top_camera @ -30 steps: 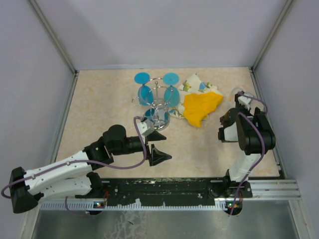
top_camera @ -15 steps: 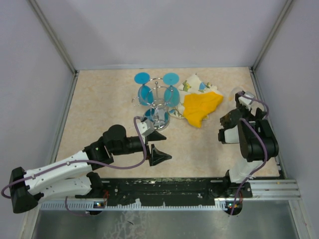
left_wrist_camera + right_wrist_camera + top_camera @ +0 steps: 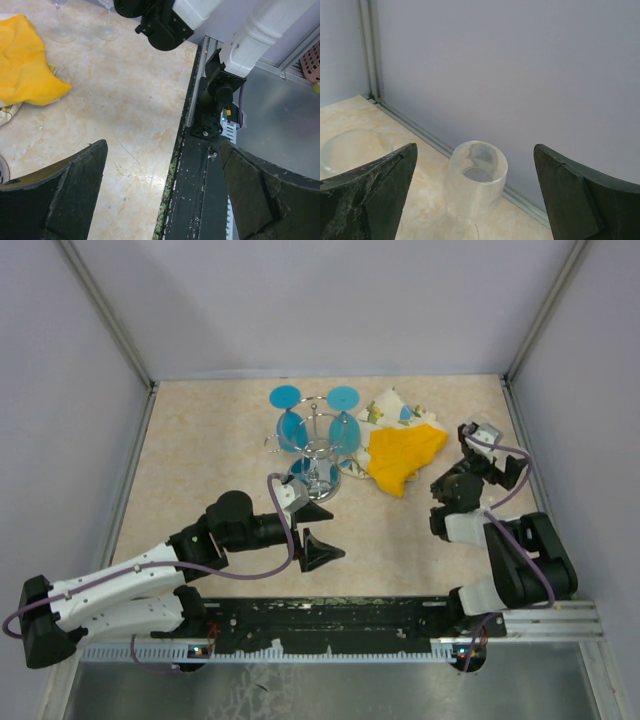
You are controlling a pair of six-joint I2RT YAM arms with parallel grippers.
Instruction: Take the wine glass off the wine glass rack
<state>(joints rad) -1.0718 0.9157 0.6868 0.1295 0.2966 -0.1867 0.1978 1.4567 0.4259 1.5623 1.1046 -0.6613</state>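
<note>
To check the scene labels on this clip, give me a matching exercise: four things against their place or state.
A. blue glasses
B. yellow cloth
C. clear glass
D. left gripper

1. open, holding nothing
2. upright near the wall
3. hanging upside down on the rack
4. crumpled on the table, right of the rack

Pairs: A-3, B-4, C-2, D-1.

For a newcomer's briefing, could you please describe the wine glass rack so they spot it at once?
At the back middle of the table, left of the yellow cloth, stands the wine glass rack. It alone is chrome wire, with two blue glasses hanging.
</note>
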